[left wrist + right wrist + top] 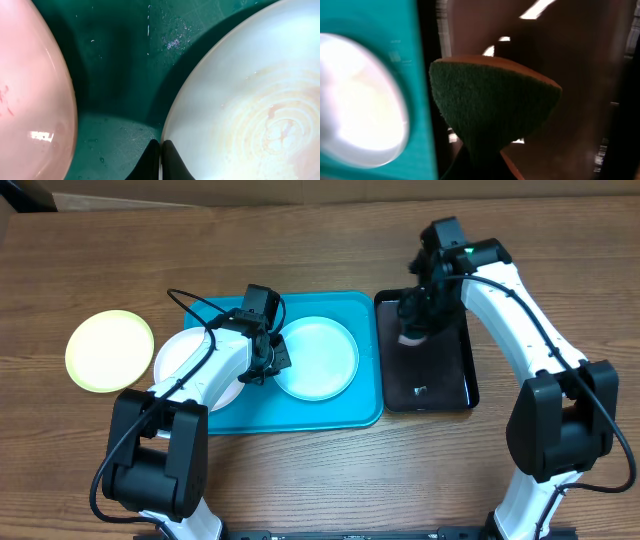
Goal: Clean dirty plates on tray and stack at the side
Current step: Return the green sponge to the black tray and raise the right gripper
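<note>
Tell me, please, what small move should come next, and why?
Probably lower the sponge in the right claw and release it: it hangs above the black tray, while the left claw is shut at the light blue plate's rim.

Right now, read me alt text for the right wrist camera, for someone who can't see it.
The right pincer pinches a green-faced orange scouring sponge over the glossy black rectangular tray. To the left, blurred, a pale round plastic plate lies in the turquoise plastic tray.

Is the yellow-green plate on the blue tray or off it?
Off: the yellow-green plate lies on the table, left of the tray.
</note>
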Tool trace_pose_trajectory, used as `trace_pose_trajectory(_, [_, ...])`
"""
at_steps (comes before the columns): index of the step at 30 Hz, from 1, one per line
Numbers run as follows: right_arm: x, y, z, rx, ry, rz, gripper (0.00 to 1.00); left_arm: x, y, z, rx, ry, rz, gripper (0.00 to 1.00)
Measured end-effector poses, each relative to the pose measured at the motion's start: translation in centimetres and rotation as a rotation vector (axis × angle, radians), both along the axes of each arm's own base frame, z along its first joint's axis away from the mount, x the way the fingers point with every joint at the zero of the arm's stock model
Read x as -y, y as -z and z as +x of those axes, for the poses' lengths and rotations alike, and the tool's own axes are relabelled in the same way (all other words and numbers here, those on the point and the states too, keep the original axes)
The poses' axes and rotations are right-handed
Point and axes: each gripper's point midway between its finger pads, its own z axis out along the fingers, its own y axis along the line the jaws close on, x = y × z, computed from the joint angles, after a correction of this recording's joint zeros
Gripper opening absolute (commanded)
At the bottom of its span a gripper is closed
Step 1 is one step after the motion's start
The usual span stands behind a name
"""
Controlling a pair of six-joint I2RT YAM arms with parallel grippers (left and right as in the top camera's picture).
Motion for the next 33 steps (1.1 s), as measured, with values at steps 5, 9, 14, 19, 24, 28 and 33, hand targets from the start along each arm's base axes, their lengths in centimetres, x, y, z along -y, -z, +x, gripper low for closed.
trace_pose_trajectory(5, [2.3, 3.1, -0.1, 0.013, 0.021, -0.111, 0.19, 0.0, 0.0, 0.0, 0.000, 0.000, 0.000, 0.04])
trace_pose_trajectory(9, [3.2, 5.2, -0.4, 0.025, 0.025, -0.156, 0.83, 0.0, 0.0, 0.0, 0.000, 0.002, 0.000, 0.13])
trace_pose_trajectory(14, [3.5, 5.5, -0.4, 0.031, 0.026, -0.175, 0.84, 0.0, 0.0, 0.0, 0.001, 0.001, 0.000, 0.30])
trace_pose_trajectory(19, [3.7, 3.1, 0.7, 0.048, 0.039, -0.172, 0.84, 0.0, 0.0, 0.0, 0.001, 0.004, 0.001, 0.38])
trace_pose_trajectory(24, [6.5, -1.0, 4.9, 0.167, 0.153, -0.143, 0.84, 0.0, 0.0, 0.1, 0.003, 0.008, 0.001, 0.40])
trace_pose_trajectory(28, [11.1, -1.1, 5.1, 0.148, 0.270, -0.152, 0.91, 0.0, 0.4, 0.1, 0.011, 0.008, -0.002, 0.36])
trace_pose_trajectory(33, [16.1, -0.9, 4.2, 0.108, 0.396, -0.169, 1.00, -0.1, 1.1, -0.4, 0.007, -0.003, -0.002, 0.23])
